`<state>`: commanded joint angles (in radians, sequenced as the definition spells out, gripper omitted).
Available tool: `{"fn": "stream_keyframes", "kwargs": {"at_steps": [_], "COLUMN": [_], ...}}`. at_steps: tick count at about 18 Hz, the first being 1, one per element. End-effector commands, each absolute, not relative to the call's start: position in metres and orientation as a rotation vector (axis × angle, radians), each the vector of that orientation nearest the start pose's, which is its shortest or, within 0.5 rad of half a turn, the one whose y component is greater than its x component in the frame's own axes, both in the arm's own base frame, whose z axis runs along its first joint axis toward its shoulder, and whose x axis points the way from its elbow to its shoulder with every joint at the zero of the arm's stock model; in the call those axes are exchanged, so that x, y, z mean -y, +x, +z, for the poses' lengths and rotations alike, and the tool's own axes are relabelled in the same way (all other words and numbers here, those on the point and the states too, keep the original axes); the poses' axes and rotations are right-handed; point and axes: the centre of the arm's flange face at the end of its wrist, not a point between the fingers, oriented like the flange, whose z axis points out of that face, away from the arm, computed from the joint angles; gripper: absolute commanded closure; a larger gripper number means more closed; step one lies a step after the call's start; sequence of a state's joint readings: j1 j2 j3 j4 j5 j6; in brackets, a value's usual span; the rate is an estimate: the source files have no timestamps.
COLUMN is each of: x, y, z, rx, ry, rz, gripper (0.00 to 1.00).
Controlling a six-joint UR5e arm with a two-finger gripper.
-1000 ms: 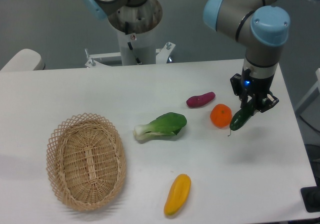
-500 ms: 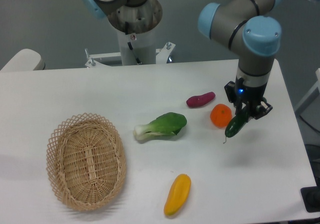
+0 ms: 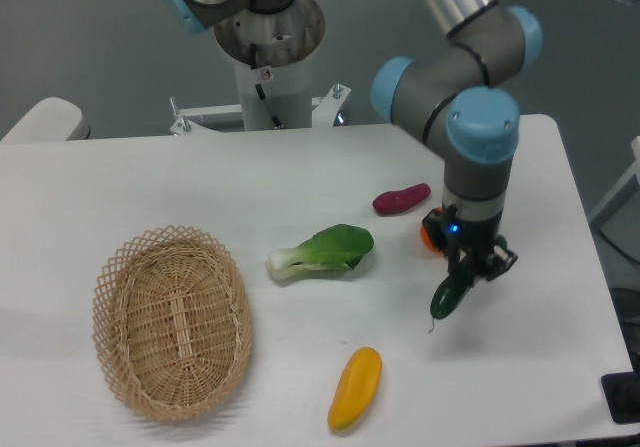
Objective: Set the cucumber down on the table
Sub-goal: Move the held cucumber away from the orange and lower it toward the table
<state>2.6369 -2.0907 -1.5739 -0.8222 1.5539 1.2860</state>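
Currently the cucumber (image 3: 448,296) is gripped tightly by the gripper (image 3: 470,267) above the table (image 3: 200,177), an orange (image 3: 428,235) partly hidden behind it, a yellow vegetable (image 3: 355,388) nearby.

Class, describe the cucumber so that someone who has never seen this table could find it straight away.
Start at the robot arm over the right side of the white table and follow it down to the gripper. The cucumber hangs tilted from it, stem tip down. It is slim and dark green, unlike the leafy bok choy or the yellow vegetable.
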Motion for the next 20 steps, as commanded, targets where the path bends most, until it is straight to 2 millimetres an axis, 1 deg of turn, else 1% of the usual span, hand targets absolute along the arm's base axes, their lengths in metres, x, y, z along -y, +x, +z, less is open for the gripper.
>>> {"fn": "stream_keyframes", "kwargs": {"at_steps": [1, 4, 5, 7, 10, 13, 15, 16, 17, 18, 19, 20], "x": [-0.443, -0.448, -0.449, -0.451, -0.452, -0.452, -0.452, -0.452, -0.452, -0.454, -0.454, -0.455], "y": [-0.527, -0.534, -0.536, -0.539, -0.539, -0.539, -0.539, -0.539, -0.540, -0.542, -0.543, -0.544], "z": [0.258, 0.237, 0.234, 0.225, 0.209, 0.206, 0.197, 0.197, 0.200, 0.206, 0.209, 0.214], "rx": [-0.279, -0.235, -0.198, -0.126, -0.107, -0.107, -0.107, -0.107, -0.107, -0.109, -0.107, -0.107], "ry": [-3.008, -3.021, -3.022, -3.027, -3.041, -3.044, -3.051, -3.051, -3.048, -3.042, -3.039, -3.037], "rz": [0.306, 0.272, 0.268, 0.248, 0.216, 0.210, 0.191, 0.191, 0.199, 0.214, 0.222, 0.237], "gripper": [0.86, 0.85, 0.85, 0.85, 0.85, 0.83, 0.81, 0.81, 0.78, 0.66, 0.45, 0.14]}}
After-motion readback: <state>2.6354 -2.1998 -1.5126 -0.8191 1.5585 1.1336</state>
